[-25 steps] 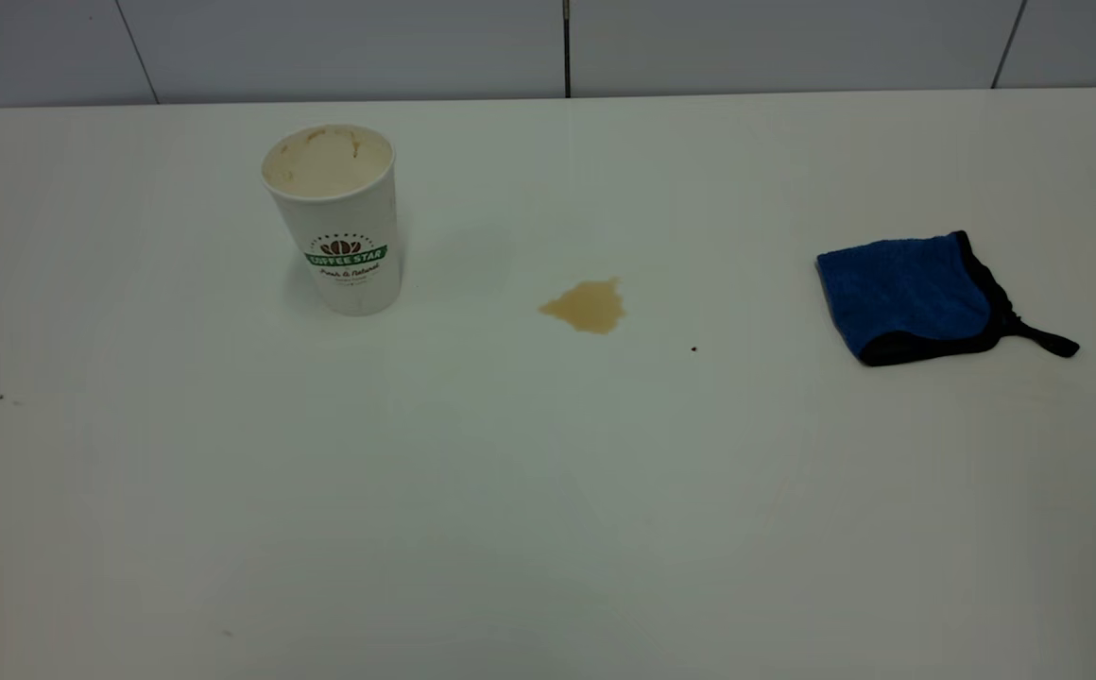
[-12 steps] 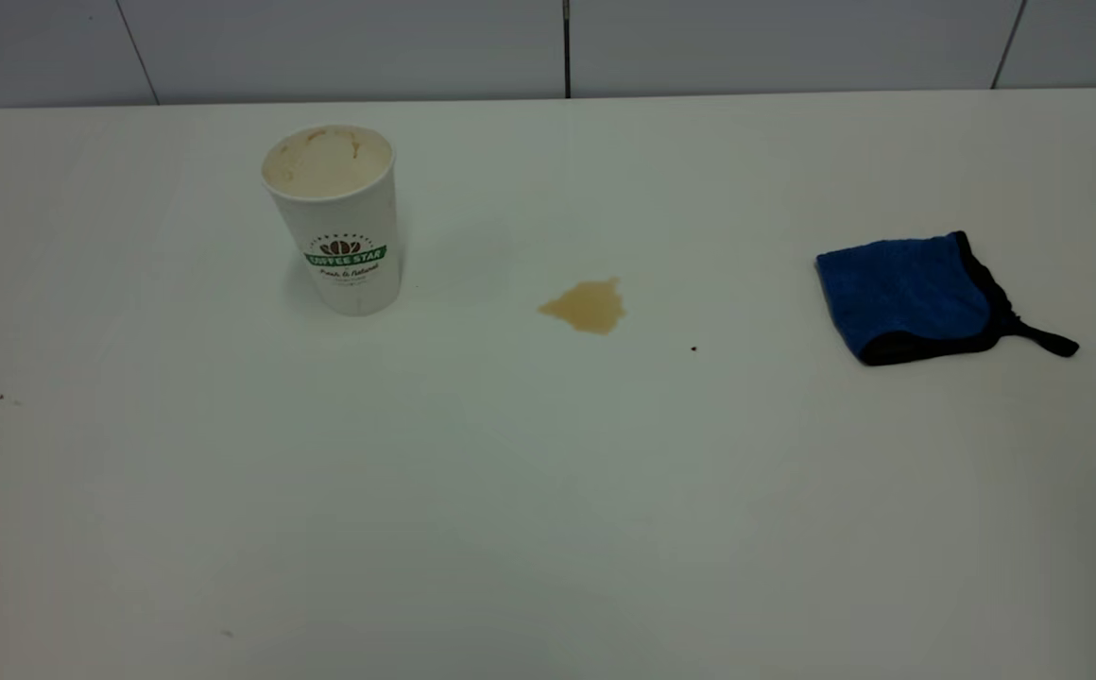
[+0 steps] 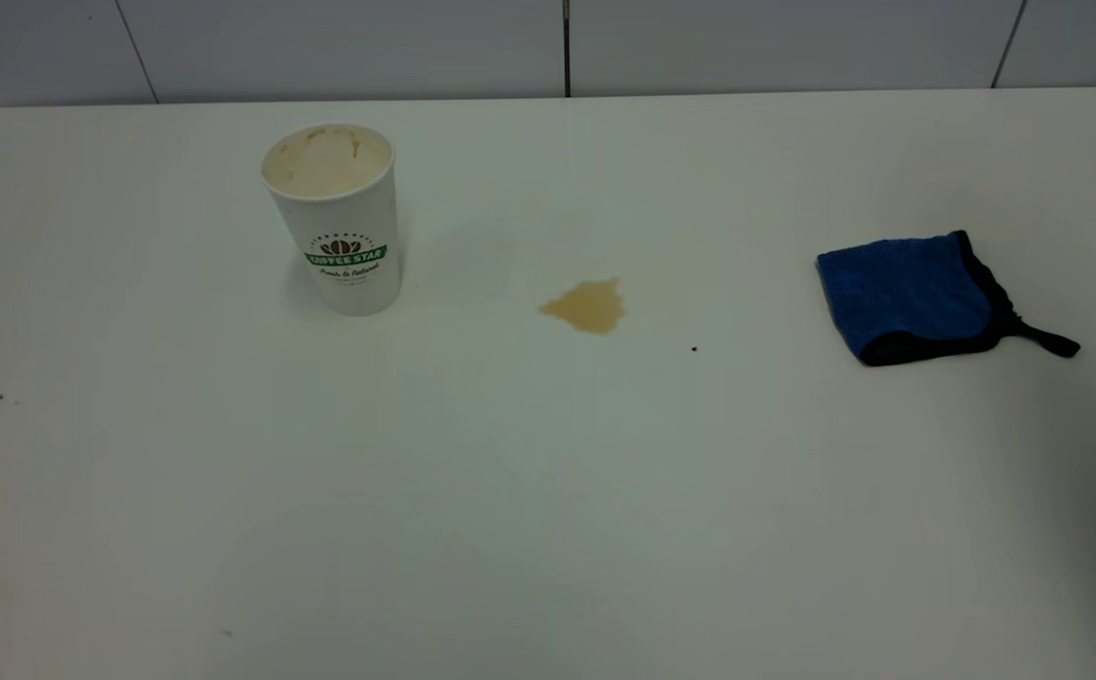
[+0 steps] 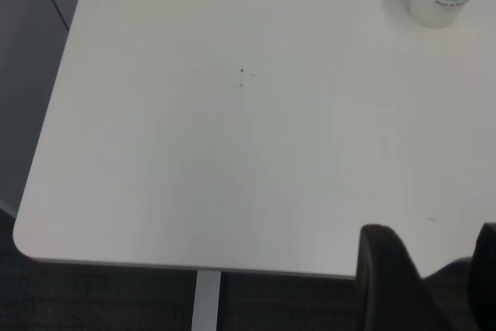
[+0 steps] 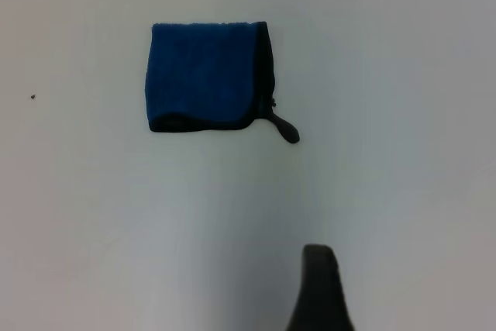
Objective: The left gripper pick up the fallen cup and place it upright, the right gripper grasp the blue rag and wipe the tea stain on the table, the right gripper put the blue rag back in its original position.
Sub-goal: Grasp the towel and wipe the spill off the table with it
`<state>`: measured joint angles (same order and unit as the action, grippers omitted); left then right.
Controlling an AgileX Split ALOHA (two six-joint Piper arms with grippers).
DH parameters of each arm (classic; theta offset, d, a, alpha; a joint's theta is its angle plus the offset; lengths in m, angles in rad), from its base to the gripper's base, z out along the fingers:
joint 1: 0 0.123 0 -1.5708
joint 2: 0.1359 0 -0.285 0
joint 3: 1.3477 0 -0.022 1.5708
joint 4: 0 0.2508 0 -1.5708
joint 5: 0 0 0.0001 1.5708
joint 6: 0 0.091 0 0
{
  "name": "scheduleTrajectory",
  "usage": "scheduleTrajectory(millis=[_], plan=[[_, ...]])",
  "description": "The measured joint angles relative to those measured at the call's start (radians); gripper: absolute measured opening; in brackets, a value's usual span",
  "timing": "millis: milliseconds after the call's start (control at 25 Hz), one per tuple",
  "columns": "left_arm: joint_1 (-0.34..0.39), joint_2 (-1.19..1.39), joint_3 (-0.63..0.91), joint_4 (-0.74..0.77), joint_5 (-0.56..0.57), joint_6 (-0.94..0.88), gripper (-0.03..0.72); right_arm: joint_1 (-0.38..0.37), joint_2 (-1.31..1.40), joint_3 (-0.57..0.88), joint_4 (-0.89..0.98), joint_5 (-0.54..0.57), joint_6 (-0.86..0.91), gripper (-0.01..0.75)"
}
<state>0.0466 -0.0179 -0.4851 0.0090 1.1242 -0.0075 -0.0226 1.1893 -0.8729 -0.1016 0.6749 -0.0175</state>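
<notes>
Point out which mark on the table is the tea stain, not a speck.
The light-brown blotch, the tea stain, between the cup and blue rag; specks are tiny and dark.

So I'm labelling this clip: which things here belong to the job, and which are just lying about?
Belongs to the job:
- cup, already upright
- tea stain, unwiped
- blue rag, untouched
- left gripper
- right gripper
- table

Just lying about:
- tiny dark speck
- tiled wall

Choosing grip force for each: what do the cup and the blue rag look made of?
The white logo-printed paper cup: seemingly thin matte paper, with a printed banner and stained cream inside. The small blue terry rag with black edging: soft fuzzy cloth, probably microfibre, its nap showing and a stitched black border.
</notes>
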Motion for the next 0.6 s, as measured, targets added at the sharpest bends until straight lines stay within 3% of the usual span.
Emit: scheduleTrajectory(millis=[240, 600], plan=[[0.000, 0.000, 0.000, 0.000, 0.000, 0.000, 0.296, 0.000, 0.373, -0.200, 0.000, -0.023, 0.000, 0.724], [0.000, 0.000, 0.000, 0.000, 0.000, 0.000, 0.296, 0.021, 0.892, -0.489, 0.019, -0.030, -0.016, 0.722]])
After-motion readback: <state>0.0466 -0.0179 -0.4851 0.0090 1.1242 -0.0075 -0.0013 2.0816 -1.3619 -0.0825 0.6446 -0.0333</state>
